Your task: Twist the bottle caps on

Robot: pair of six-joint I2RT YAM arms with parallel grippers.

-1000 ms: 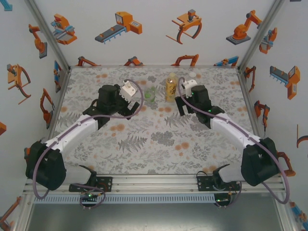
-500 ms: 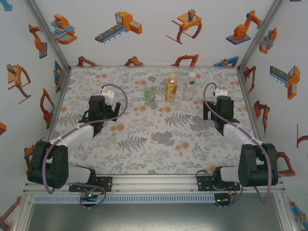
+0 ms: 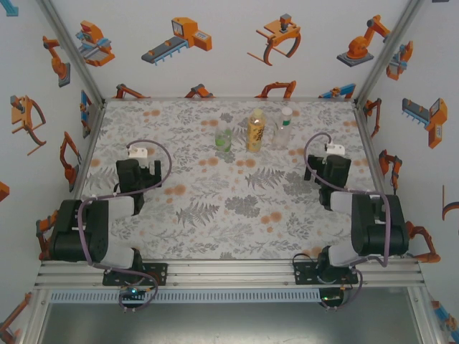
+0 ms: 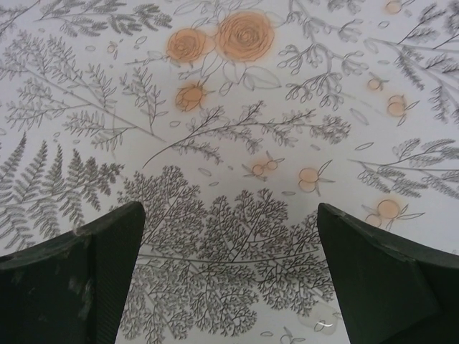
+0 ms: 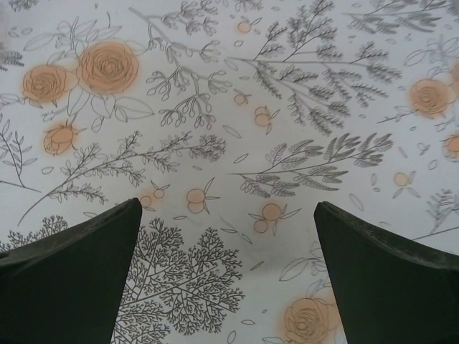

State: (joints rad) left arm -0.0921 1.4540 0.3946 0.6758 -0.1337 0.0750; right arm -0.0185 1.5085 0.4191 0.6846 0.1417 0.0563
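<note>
The left end effector (image 4: 229, 279) is seen spread wide and empty, the bottles (image 3: 255, 133) are lined up far-centre on the surface (image 3: 215, 215), judged light, slick and tippy, best gripped mid-body, small caps (image 3: 257, 113) by the rim, and the right end effector (image 5: 226, 279) is seen open too.

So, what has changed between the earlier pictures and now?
Both claws drew back from the bottles toward the near edge. The left claw moved left and nearer, the right claw right and nearer. Both are open over the tablecloth, holding nothing. The green bottle, the amber bottle and the colourless bottle stayed upright in their row at the far side.
</note>
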